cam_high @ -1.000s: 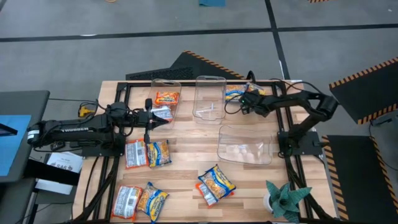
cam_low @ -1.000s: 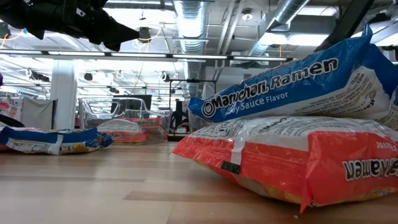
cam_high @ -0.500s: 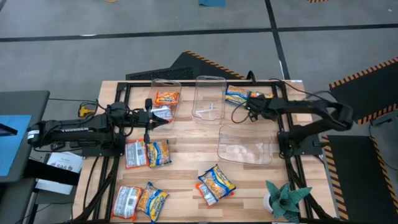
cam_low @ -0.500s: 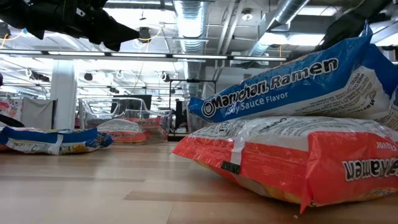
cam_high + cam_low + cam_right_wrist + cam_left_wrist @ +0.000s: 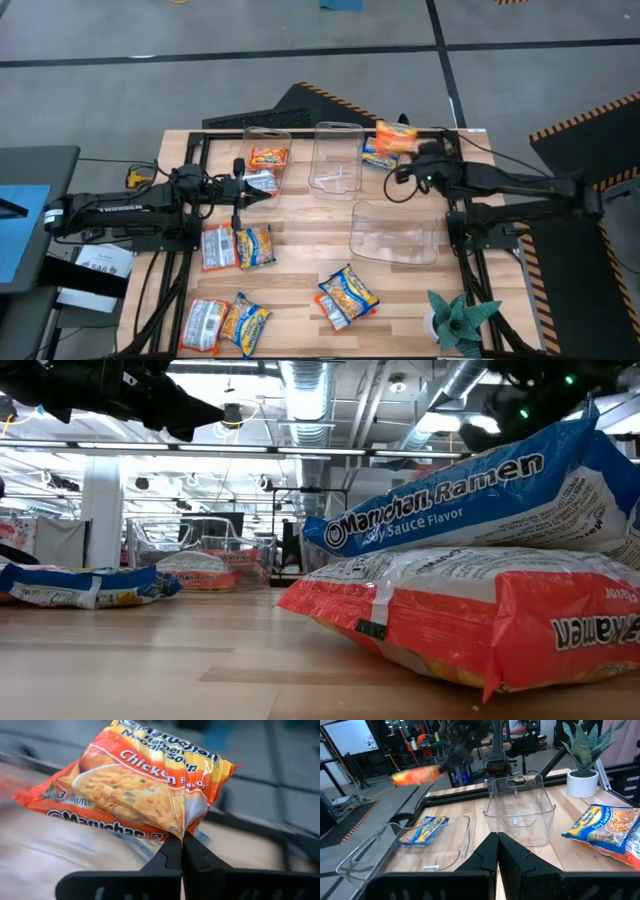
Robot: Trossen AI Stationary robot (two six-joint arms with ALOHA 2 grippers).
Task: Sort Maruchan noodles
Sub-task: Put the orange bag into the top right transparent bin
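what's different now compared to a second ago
The right gripper closed on an orange chicken-flavor packet at the table's far right corner and lifted it, its arm stretched out flatter. A blue-yellow packet remains there. The left gripper, the clear bins and the other packets stayed put.

Close to the camera on your right, you see two noodle packets stacked on the wooden table (image 5: 150, 660). The upper one is the blue packet (image 5: 470, 495), tilted, with "Maruchan Ramen" and "Soy Sauce Flavor" printed on it. It rests on the red and silver packet (image 5: 470, 620), whose lettering appears upside down to you. Far on the left another packet (image 5: 85, 585) lies flat, in blue and yellow. Behind it, further back, something clear with orange-red inside (image 5: 200, 570) is perhaps a bin. Dark arm parts (image 5: 110, 390) hang at the top left, and another dark shape (image 5: 540, 385) at the top right.
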